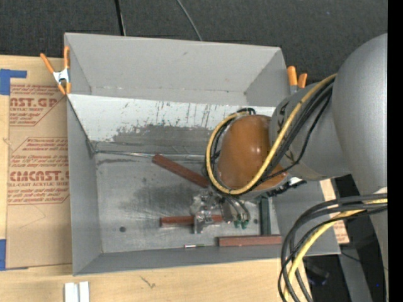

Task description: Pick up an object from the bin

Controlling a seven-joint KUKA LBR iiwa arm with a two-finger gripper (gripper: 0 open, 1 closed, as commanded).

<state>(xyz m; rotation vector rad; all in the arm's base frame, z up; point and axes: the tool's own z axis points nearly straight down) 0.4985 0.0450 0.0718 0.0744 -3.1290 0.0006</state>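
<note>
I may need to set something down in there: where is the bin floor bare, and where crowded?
Bare floor: the left part, between the left wall and the diagonal brown stick; also the front-left corner below the short brown stick. Crowded on the right, around the gripper and the long stick by the front wall.

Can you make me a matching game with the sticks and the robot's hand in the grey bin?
Things:
1. slanted brown stick
2. long brown stick
3. gripper

Places:
A. at the short brown stick, mid-floor
B. along the near wall of the bin
C. poking out from under the orange cover

Pairs: 1-C, 2-B, 3-A
</note>
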